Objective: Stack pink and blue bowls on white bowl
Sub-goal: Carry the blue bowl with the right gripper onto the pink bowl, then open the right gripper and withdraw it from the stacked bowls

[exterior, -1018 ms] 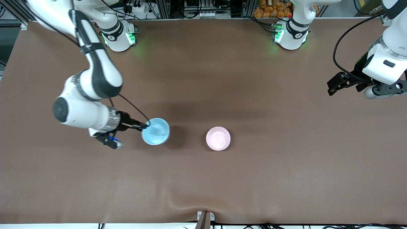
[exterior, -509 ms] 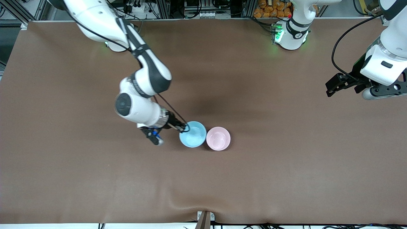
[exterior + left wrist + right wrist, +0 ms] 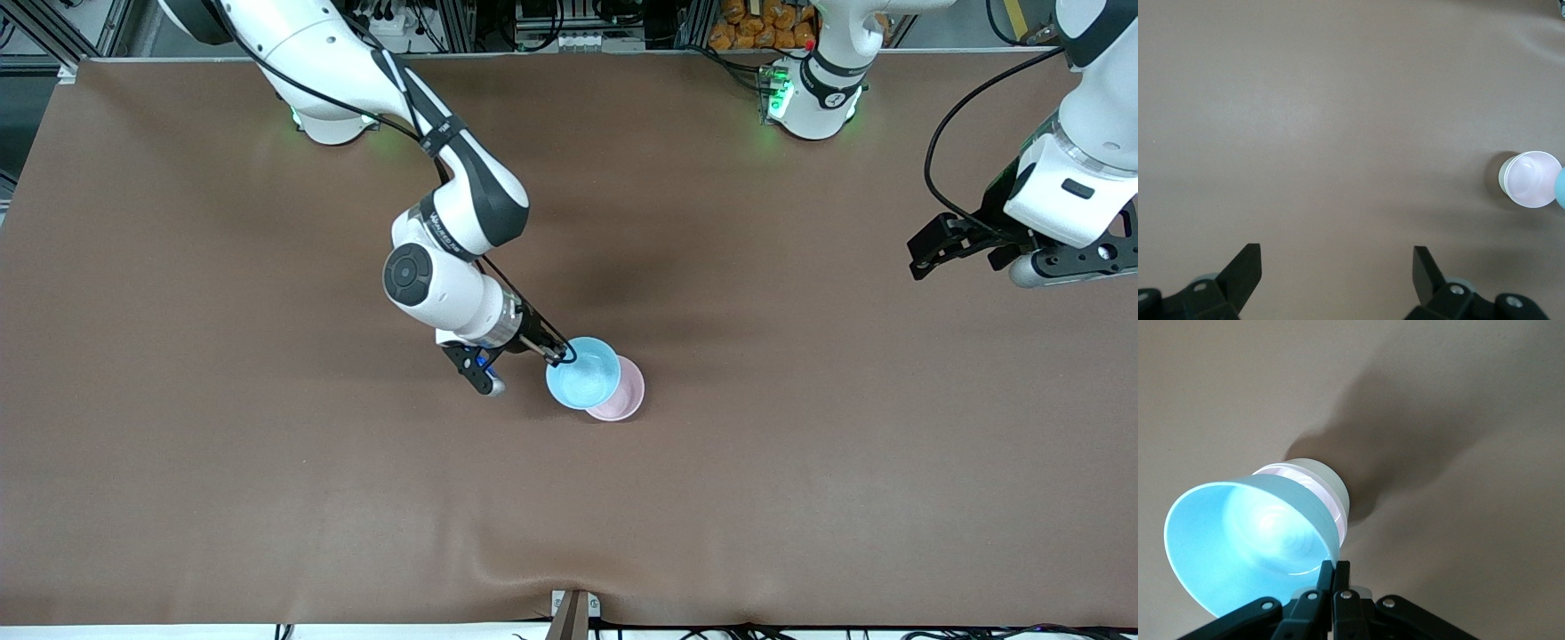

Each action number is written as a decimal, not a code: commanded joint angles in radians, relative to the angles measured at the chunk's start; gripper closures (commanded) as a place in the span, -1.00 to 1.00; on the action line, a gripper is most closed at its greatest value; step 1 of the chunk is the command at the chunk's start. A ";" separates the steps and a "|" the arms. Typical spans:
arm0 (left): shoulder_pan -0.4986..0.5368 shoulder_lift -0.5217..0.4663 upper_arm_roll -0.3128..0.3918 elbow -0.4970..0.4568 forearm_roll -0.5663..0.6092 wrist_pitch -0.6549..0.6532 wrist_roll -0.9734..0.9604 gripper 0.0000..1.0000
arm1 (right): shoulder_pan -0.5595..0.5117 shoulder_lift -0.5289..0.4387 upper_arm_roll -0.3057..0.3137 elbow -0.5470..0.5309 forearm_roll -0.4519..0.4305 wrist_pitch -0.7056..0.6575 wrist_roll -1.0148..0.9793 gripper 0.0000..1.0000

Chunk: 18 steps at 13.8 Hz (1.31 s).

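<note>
Brown bench point(image 3: 267, 498) and clutter at its edges

Past the bench's edge by the arm bases sit orange packets point(image 3: 765, 22) and cables point(image 3: 382, 18); a small metal bracket point(image 3: 573, 609) sits at the bench's edge nearest the front camera.

Front cam: mounted high, faces both robot bases, looks down on the whole table point(image 3: 178, 498); far off, widest cover.
Left wrist cam: on left arm, high over the table's left-arm end, looks down past own fingertips point(image 3: 1248, 263); pink bowl point(image 3: 1531, 179) small and distant, so a far view.
Right wrist cam: on right arm, very close; blue bowl point(image 3: 1245, 543) large at lower left of the frame, pink bowl under it.
Shared: all three views take in the pink bowl w/ blue bowl at or over it, plus brown table round it.
</note>
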 commanded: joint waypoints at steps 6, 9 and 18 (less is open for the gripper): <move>-0.001 0.014 0.002 0.008 -0.010 0.023 0.004 -1.00 | 0.058 0.101 -0.021 0.072 -0.010 0.065 0.011 1.00; 0.001 0.014 0.002 0.008 -0.017 0.046 0.002 -1.00 | 0.066 0.130 -0.025 0.113 -0.012 0.065 0.014 1.00; 0.001 0.020 0.002 0.008 -0.019 0.089 0.001 -1.00 | 0.077 0.141 -0.042 0.117 -0.055 0.072 0.018 -0.99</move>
